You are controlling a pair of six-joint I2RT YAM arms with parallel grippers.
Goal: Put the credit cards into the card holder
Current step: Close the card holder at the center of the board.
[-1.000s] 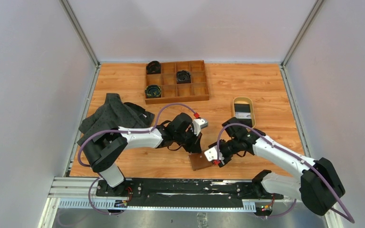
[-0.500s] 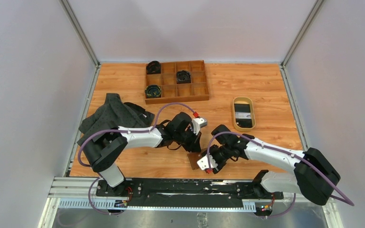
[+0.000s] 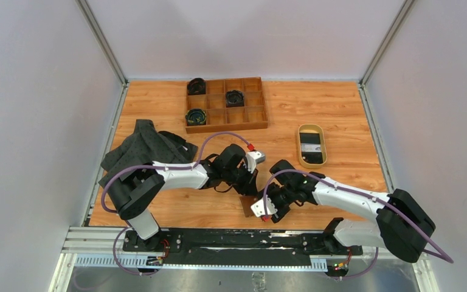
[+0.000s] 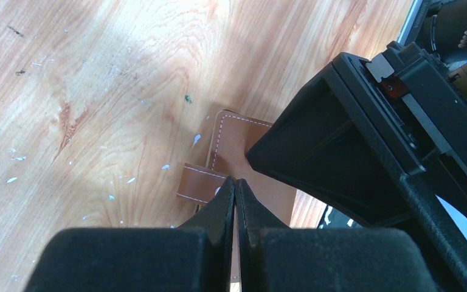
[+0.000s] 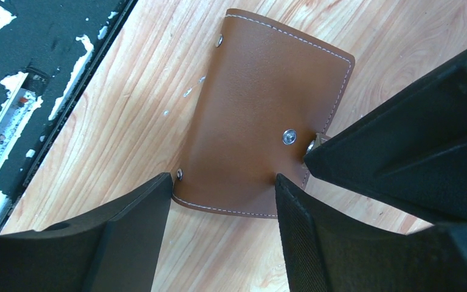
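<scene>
Wooden bench holds the brown card holder. Left fingers are squeezed shut at its strap. Right fingers are spread wide over its edge.

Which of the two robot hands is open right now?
The right hand: its fingers are spread wide over the wallet. The left hand has its fingers pressed tight together.
</scene>
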